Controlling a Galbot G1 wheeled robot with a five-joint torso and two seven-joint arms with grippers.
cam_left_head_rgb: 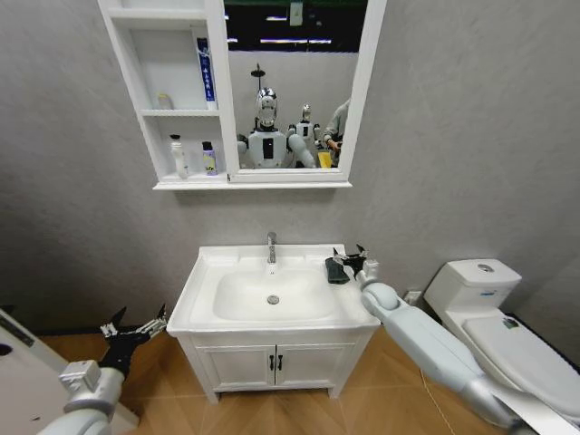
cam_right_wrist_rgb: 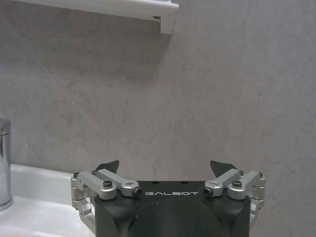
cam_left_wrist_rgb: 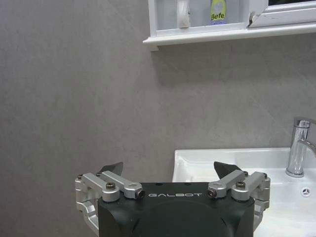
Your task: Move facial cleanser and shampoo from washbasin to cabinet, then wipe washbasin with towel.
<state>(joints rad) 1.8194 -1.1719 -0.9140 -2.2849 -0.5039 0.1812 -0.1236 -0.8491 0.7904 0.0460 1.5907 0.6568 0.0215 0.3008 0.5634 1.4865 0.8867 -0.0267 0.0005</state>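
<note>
The right arm is stretched forward, its hand (cam_left_head_rgb: pixel 349 254) held with fingers spread. The left hand (cam_left_head_rgb: pixel 138 323) is held low at the side, fingers likewise parted.

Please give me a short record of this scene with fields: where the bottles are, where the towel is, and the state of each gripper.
bottles: two stand on the lower shelf of the cabinet, a white bottle and a yellow-green bottle
towel: dark towel lies on the right rim of the washbasin
right gripper: right gripper open, just above the towel
left gripper: left gripper open, low, left of the washbasin
</note>
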